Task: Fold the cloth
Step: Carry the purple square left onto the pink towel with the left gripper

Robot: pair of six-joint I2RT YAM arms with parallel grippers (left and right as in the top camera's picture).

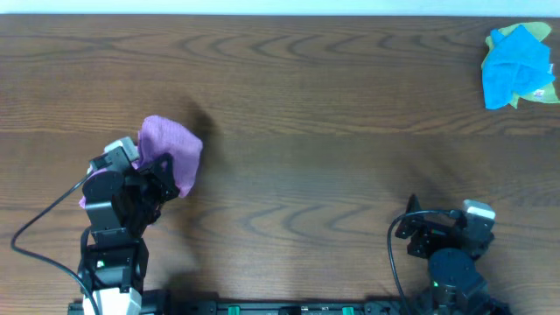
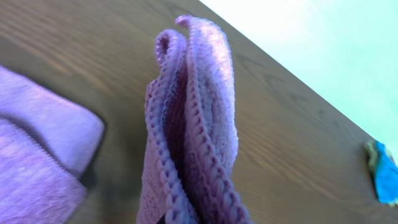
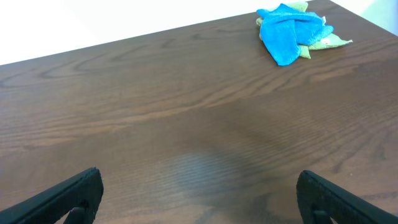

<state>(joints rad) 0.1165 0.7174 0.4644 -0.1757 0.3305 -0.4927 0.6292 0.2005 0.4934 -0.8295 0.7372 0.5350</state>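
The purple cloth [image 2: 193,124] is soft and fuzzy, with a bumpy stitched edge. One bunched part stands up out of the left pincer [image 1: 163,179], which is closed on it. The rest lies on the table [image 2: 292,162] just left of it. The cloth hides that pincer's fingers. The right pincer [image 3: 199,183] is wide open and holds nothing. Far ahead of it, a blue cloth [image 3: 289,31] covers most of a yellow-green one [image 3: 329,42].

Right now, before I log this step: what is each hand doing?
Left hand: closed on the purple cloth.
Right hand: open, holding nothing.
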